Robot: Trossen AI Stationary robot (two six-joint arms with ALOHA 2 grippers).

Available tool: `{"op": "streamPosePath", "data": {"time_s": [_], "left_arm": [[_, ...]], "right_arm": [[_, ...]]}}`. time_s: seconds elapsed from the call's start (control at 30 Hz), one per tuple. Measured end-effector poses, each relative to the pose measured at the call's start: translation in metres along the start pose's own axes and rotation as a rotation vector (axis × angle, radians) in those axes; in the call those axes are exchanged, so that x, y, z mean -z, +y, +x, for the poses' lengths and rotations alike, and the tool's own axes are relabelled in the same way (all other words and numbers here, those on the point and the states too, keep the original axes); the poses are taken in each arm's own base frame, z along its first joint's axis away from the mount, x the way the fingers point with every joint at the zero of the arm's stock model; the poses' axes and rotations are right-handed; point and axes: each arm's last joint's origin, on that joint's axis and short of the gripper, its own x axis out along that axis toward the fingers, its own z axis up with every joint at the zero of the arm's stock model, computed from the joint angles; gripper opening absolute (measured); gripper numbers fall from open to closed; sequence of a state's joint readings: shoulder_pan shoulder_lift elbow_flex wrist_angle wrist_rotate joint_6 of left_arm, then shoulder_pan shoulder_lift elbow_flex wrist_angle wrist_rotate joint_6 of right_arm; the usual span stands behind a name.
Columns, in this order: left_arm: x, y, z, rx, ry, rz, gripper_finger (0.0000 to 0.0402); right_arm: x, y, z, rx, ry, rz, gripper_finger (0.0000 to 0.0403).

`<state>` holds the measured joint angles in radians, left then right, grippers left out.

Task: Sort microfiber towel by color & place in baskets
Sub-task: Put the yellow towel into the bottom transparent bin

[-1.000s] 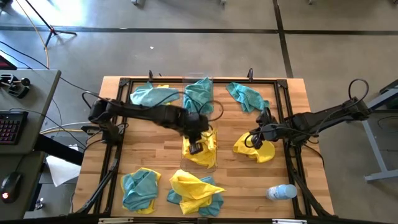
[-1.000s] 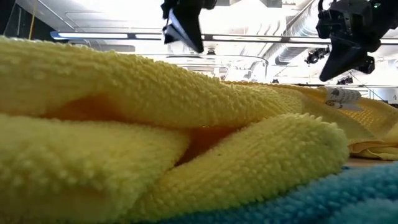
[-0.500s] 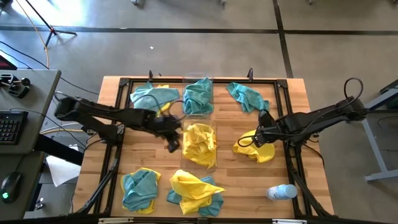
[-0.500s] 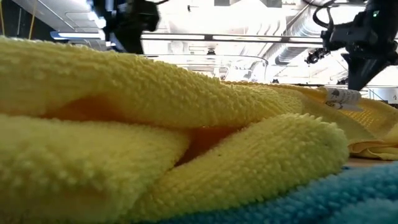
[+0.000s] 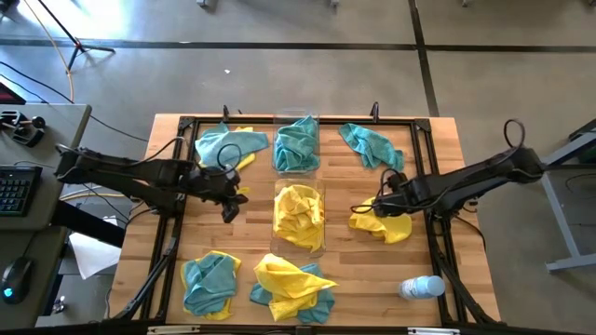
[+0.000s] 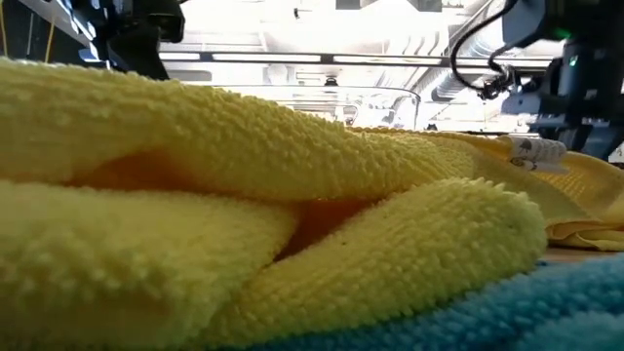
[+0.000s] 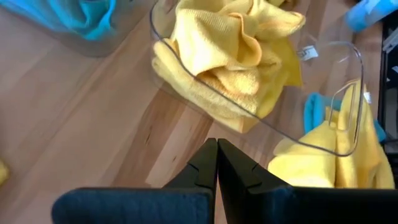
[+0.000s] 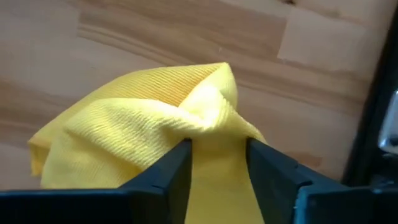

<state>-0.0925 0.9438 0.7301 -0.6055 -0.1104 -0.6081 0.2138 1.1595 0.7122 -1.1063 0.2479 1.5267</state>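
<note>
One loose yellow towel (image 5: 382,223) lies directly under the right gripper (image 8: 217,163), a raised fold between its parted fingers. The left gripper (image 7: 217,163), shut and empty, sits farther off, beyond the yellow-filled basket (image 5: 321,244).

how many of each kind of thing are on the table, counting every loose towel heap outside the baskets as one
clear baskets: 2
loose towel heaps: 5
plastic bottle: 1
total: 8
</note>
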Motion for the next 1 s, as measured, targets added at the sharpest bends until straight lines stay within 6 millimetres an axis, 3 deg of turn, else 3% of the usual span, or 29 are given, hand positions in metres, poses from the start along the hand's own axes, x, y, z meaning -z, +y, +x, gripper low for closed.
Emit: {"op": "streamPosePath", "data": {"time_s": [0.17,0.33,0.43,0.57,0.63,0.8,1.0], "left_arm": [[0.007,0.005,-0.004,0.006,-0.009,0.008,0.0],[0.009,0.007,-0.003,0.003,-0.004,0.037,0.0],[0.009,0.007,-0.003,0.004,-0.005,0.043,0.0],[0.009,0.007,-0.003,0.004,-0.004,0.062,0.0],[0.009,0.007,-0.003,0.005,-0.003,0.069,0.0],[0.009,0.006,-0.003,0.005,-0.003,0.072,0.0],[0.009,0.006,-0.003,0.006,-0.003,0.118,0.0]], "right_arm": [[0.005,0.013,0.019,0.0,0.013,0.044,0.0173],[0.009,0.023,0.038,0.049,0.021,0.032,0.0158],[0.011,0.031,0.046,0.041,0.037,0.026,0.0116],[0.013,0.041,0.052,-0.01,0.038,0.0,0.0021],[0.012,0.045,0.051,-0.033,0.037,-0.003,0.0014],[0.009,0.056,0.021,-0.109,-0.025,-0.038,0.0005],[-0.003,0.068,-0.048,-0.16,-0.211,-0.104,0.0003]]}}
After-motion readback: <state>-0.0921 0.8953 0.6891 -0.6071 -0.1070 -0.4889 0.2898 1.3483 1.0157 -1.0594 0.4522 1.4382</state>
